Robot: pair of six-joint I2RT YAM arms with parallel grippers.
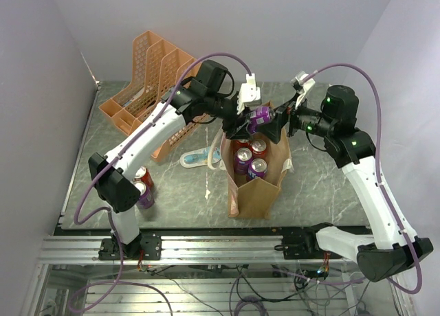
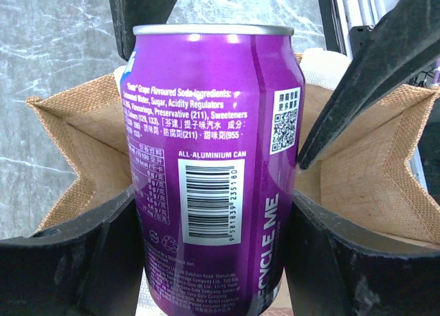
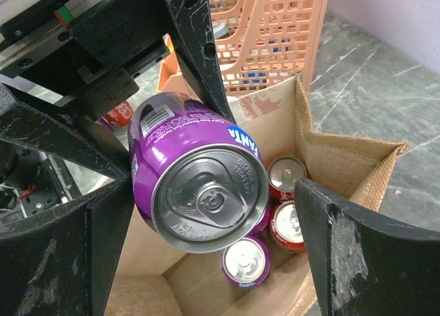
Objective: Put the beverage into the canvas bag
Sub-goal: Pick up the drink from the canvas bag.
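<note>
A purple Fanta can (image 1: pixel 261 115) hangs on its side over the open mouth of the tan canvas bag (image 1: pixel 256 192). My left gripper (image 1: pixel 242 122) is shut on the can's body; in the left wrist view the can (image 2: pixel 213 158) fills the space between my black fingers (image 2: pixel 69 261), with the bag (image 2: pixel 357 172) below. My right gripper (image 1: pixel 280 122) is open and faces the can's top end (image 3: pixel 206 192). Its fingers (image 3: pixel 371 254) stand wide on either side without gripping. Four cans (image 3: pixel 292 223) stand inside the bag (image 3: pixel 344 151).
An orange mesh organiser (image 1: pixel 148 75) stands at the back left. A red can (image 1: pixel 143 175) and a purple can (image 1: pixel 145 194) stand on the table by the left arm. A flat white-blue pouch (image 1: pixel 198 156) lies left of the bag.
</note>
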